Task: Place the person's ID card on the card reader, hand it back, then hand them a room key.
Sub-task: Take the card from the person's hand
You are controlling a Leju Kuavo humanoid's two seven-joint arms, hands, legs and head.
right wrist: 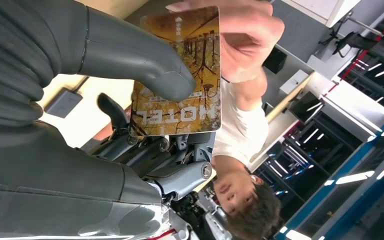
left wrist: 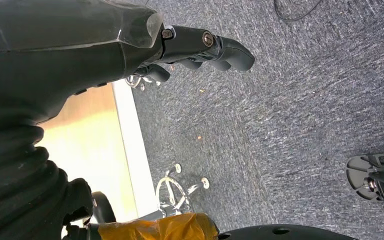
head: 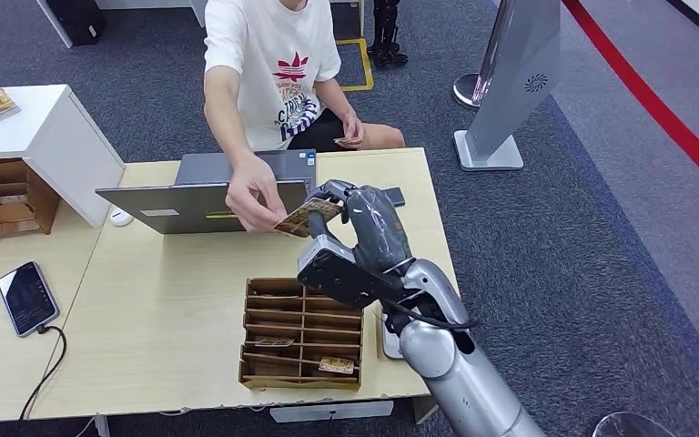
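My right hand point(head: 357, 218) is raised over the table beside the laptop and pinches a brown room key card point(head: 306, 217). In the right wrist view the card point(right wrist: 190, 80) reads HOTEL, my thumb point(right wrist: 145, 65) presses on its face, and the person's hand point(right wrist: 240, 40) grips its far end. In the head view the person's hand point(head: 257, 193) holds the card's other edge. Their other hand point(head: 350, 135) rests on their lap holding a small card. My left hand point(left wrist: 200, 47) hangs beside the table over the carpet, fingers extended, holding nothing.
A grey laptop point(head: 209, 187) stands open at the table's far side. A cardboard card organiser point(head: 302, 332) with a few cards sits near the front edge. A phone point(head: 27, 298) lies at the left, and a white cabinet point(head: 27, 137) with wooden slots stands beyond it.
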